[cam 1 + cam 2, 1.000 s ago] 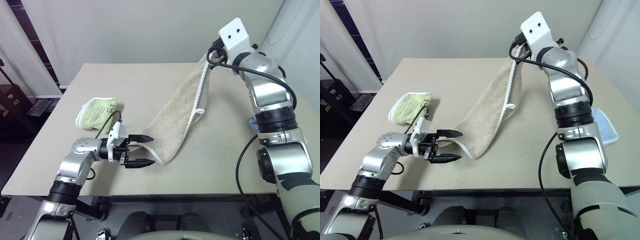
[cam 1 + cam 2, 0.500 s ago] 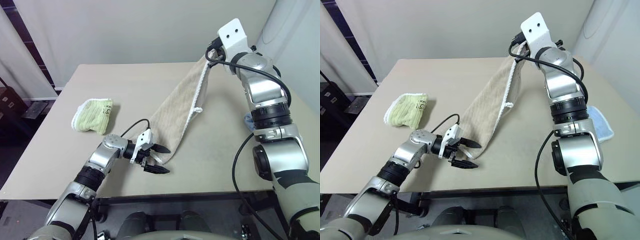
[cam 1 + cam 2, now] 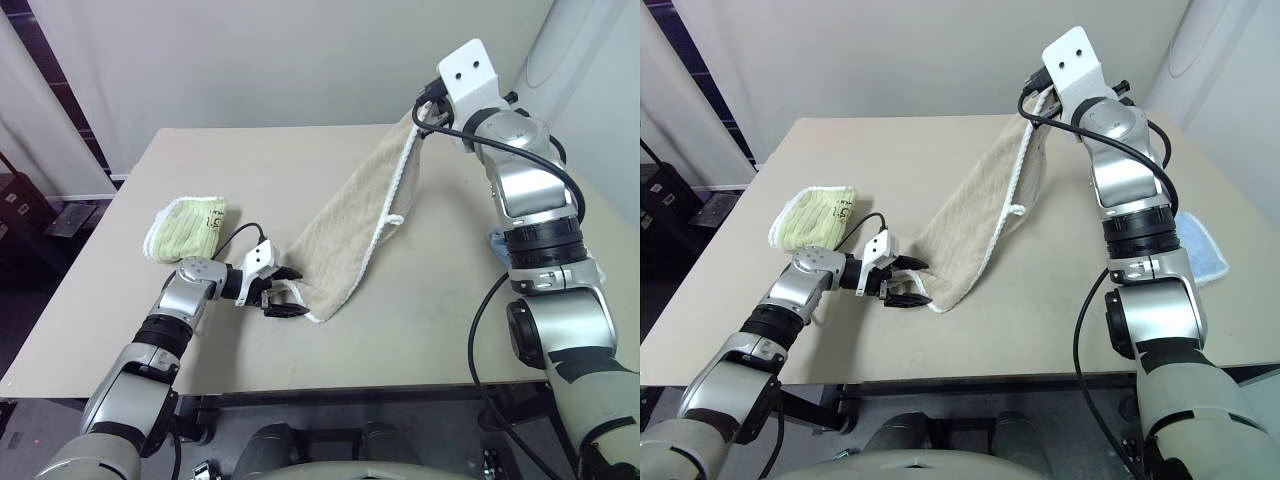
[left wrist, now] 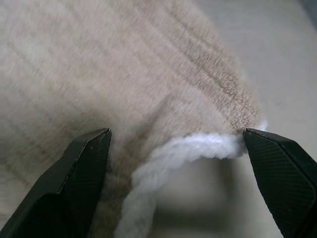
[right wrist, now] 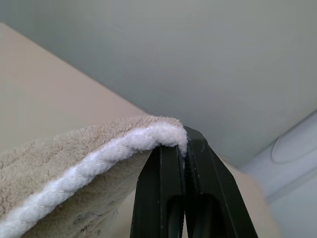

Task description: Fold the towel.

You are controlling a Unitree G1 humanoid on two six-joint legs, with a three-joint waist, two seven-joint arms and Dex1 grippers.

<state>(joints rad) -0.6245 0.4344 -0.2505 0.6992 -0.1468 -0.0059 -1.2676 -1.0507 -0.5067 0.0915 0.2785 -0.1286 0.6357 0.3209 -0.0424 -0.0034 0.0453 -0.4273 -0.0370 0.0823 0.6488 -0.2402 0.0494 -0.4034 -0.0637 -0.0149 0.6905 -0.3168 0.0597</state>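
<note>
The beige towel (image 3: 345, 235) hangs slanting from its top corner down to the table (image 3: 250, 160), white edging and a small loop (image 3: 397, 219) on its right side. My right gripper (image 5: 183, 148) is shut on that top corner, held high over the table's far right (image 3: 425, 110). My left gripper (image 3: 287, 292) stands open low over the table, at the towel's lower end. In the left wrist view the white edging (image 4: 173, 153) of the lower corner lies between its two spread fingers (image 4: 174, 134).
A light green folded towel (image 3: 188, 228) lies on the table just beyond my left wrist. A light blue cloth (image 3: 1200, 248) lies at the table's right edge, behind my right arm. Dark furniture stands off the table's left side.
My left gripper, still open, has come lower and closed in on the towel's lower corner, which now sits between its fingers. The right gripper has stayed put with the top corner.
</note>
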